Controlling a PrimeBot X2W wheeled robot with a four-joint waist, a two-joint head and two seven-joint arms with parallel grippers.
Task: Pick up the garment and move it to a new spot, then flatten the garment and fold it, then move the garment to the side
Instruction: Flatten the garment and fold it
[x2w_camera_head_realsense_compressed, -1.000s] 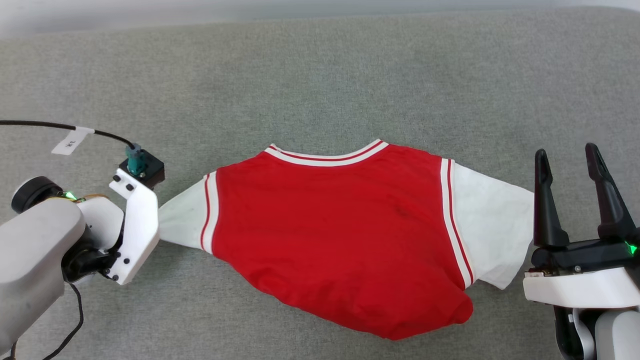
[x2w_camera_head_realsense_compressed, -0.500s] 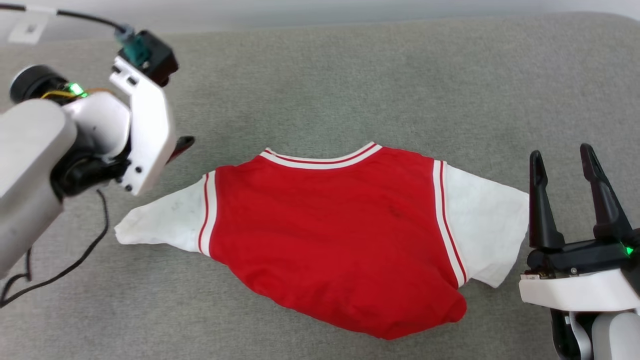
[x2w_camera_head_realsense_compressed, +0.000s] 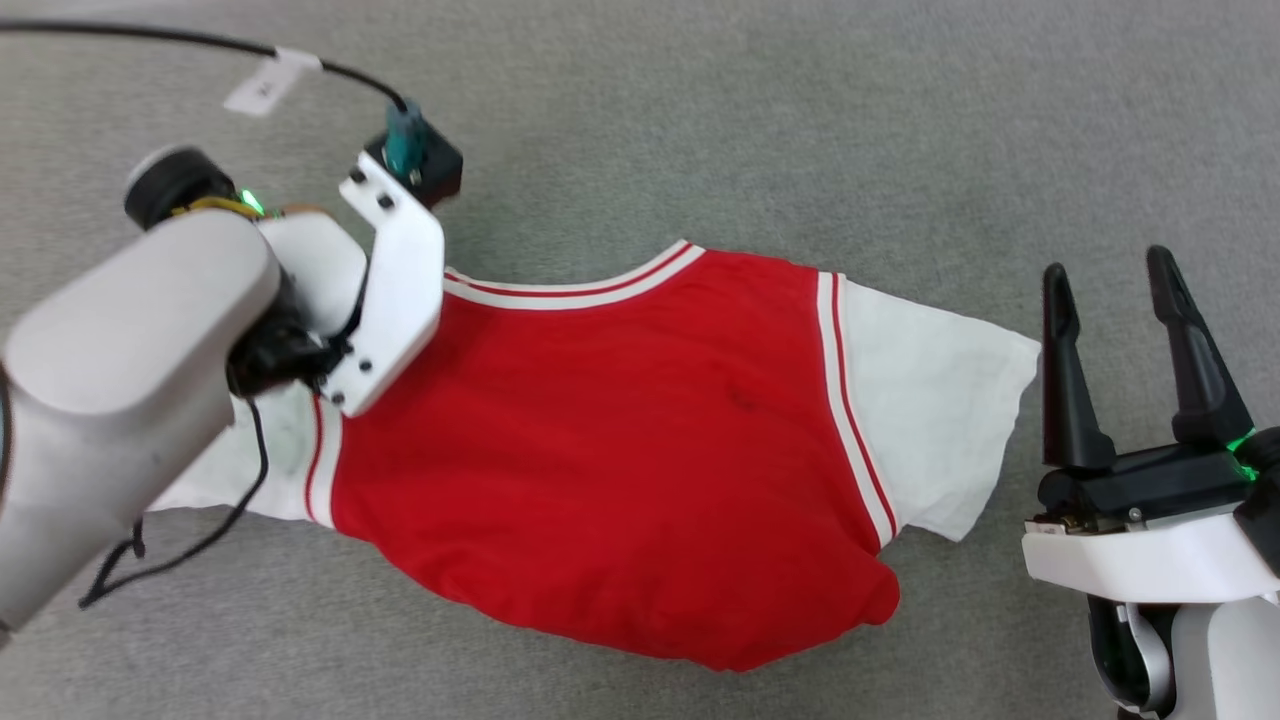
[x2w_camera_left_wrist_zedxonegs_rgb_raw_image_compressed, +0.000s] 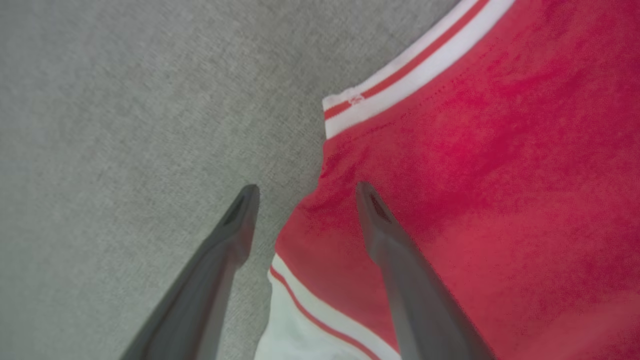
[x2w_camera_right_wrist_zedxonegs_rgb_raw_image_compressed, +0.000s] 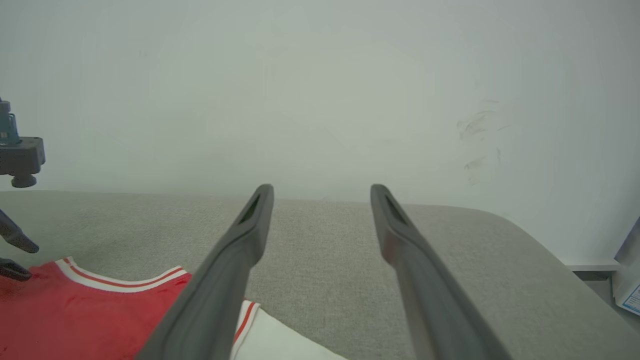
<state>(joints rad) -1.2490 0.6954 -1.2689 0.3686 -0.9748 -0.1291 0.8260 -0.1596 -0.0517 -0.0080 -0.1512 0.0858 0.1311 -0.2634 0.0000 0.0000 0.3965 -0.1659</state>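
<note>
In the head view, find the garment spread plain side up across mid-frame on the grey cushion, lower hem bunched toward bottom centre. Note the right claw at lower right: spread wide, empty, just beside the white sleeve. In the left wrist view, see the left claw spread as well, pinching nothing, one finger over cushion, the other over red cloth below the striped collar. In the right wrist view, catch collar and sleeve at lower left. Expect light, limp, easily creased fabric; better to pinch at shoulder seams or hem corners than mid-panel.
</note>
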